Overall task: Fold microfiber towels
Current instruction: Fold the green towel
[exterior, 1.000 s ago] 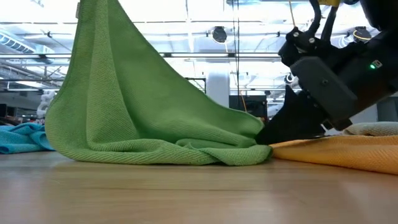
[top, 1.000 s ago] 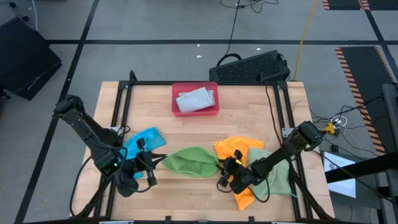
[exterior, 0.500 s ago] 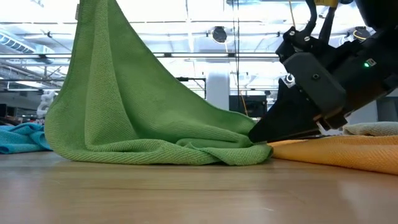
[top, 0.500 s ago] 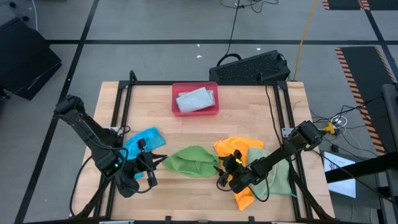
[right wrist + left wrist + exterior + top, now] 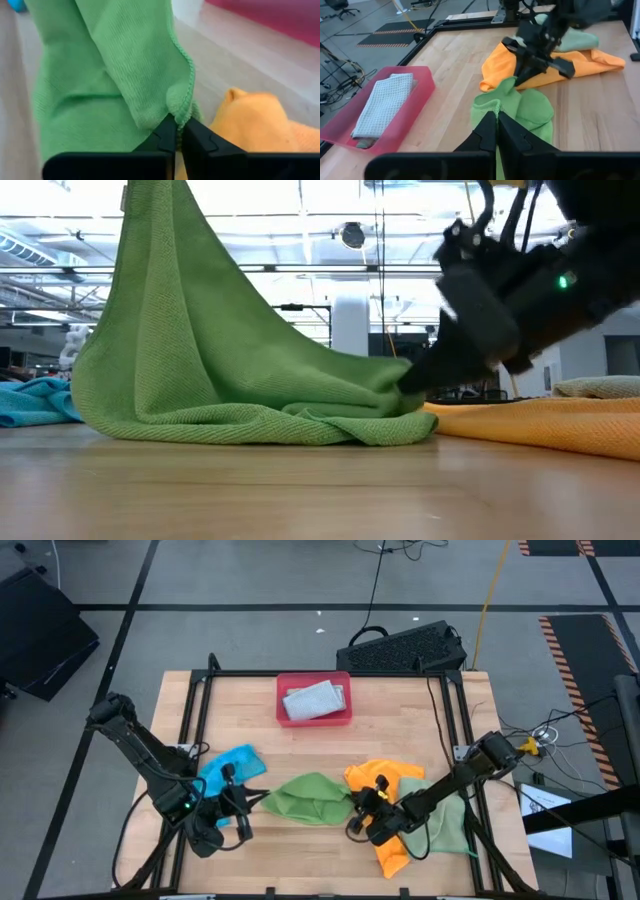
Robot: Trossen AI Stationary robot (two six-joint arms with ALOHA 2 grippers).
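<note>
Likely robotics lab: wood surface (image 5: 400, 710) in black metal frame (image 5: 320, 673), hazard-striped floor (image 5: 580, 650), loose cables (image 5: 380, 580), open ceiling lights (image 5: 300, 240).

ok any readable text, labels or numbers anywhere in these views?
None readable.
Green towel, orange towel, blue towel, grey towel, red tray: no print shows, just a small tag on the green towel's edge.
Paper off the table's right side: marks too small to read.
Black case behind the table: no legible marking.
</note>
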